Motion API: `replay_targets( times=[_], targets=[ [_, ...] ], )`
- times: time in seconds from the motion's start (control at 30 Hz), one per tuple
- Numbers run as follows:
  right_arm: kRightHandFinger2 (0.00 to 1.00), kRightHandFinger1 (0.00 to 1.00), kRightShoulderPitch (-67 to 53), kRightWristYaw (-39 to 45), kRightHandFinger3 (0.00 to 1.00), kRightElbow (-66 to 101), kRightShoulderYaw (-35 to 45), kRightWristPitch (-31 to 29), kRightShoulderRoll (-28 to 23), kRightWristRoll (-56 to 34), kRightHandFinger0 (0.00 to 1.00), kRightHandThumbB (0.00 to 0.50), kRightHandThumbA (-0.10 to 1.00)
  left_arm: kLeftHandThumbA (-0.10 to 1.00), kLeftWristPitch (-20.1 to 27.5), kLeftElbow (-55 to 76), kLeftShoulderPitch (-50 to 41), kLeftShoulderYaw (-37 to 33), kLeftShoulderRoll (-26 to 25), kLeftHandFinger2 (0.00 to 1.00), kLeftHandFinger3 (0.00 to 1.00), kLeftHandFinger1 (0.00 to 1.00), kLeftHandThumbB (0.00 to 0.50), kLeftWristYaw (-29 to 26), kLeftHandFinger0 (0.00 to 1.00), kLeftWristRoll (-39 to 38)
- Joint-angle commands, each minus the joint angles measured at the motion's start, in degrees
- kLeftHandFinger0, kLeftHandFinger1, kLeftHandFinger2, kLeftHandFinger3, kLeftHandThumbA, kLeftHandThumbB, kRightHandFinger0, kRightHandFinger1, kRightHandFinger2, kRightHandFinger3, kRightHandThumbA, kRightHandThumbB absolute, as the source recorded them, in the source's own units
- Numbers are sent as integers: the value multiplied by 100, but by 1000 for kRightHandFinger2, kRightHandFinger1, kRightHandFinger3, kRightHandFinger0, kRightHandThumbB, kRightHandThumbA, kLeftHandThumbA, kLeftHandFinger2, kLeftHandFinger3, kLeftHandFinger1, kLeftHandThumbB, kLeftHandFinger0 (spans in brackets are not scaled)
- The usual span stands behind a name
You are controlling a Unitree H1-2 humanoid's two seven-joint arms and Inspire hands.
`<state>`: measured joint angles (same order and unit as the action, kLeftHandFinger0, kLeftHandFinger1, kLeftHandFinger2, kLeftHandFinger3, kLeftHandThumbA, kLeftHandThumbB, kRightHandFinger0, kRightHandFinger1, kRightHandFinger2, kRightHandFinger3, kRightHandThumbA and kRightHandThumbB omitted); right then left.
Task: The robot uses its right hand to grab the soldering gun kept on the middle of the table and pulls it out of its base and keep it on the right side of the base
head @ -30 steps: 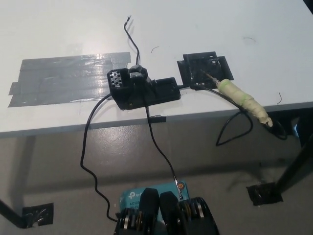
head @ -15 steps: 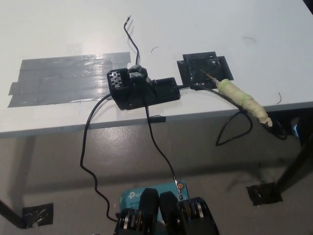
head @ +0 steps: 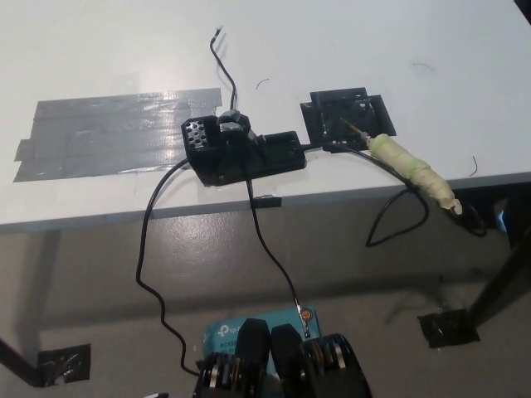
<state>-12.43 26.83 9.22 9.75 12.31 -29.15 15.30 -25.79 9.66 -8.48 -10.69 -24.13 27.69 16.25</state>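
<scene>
The soldering gun [head: 412, 171], its handle wrapped in pale tape, lies on the white table [head: 348, 50] near the front right edge. Its metal tip points up-left onto a black taped patch [head: 347, 116], and its rear end overhangs the table edge. The black base [head: 241, 149] stands in the middle of the table near the front edge, to the left of the gun, with cables running out of it. Neither hand shows in the head view.
A wide patch of grey tape [head: 116, 133] covers the table's left part. Black cables [head: 153, 274] hang from the base over the front edge to the floor. A dark table leg [head: 502, 286] stands at the lower right.
</scene>
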Motion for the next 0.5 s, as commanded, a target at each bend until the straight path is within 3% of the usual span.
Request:
replay_targets(
  times=[0.0,0.23,0.3,0.47],
  targets=[
    [1000,810,-67,-55,1000,168,-79,128,-236,-37,715,203,228,505,11,123,-50,67,-63,953,1000,845,218,-124,769,-100],
    [1000,824,-31,-125,1000,76,-116,18,-238,-159,751,204,240,514,-19,88,-42,117,-30,967,1000,850,241,-113,774,-180],
    [1000,792,-43,-137,1000,83,-113,4,-239,-180,693,209,252,513,30,92,-45,114,-34,975,1000,856,233,-116,779,-179],
    [1000,766,-27,-123,1000,58,-148,23,-261,-182,675,214,285,518,19,80,-57,107,-41,976,1000,852,234,-117,775,-190]
  ],
)
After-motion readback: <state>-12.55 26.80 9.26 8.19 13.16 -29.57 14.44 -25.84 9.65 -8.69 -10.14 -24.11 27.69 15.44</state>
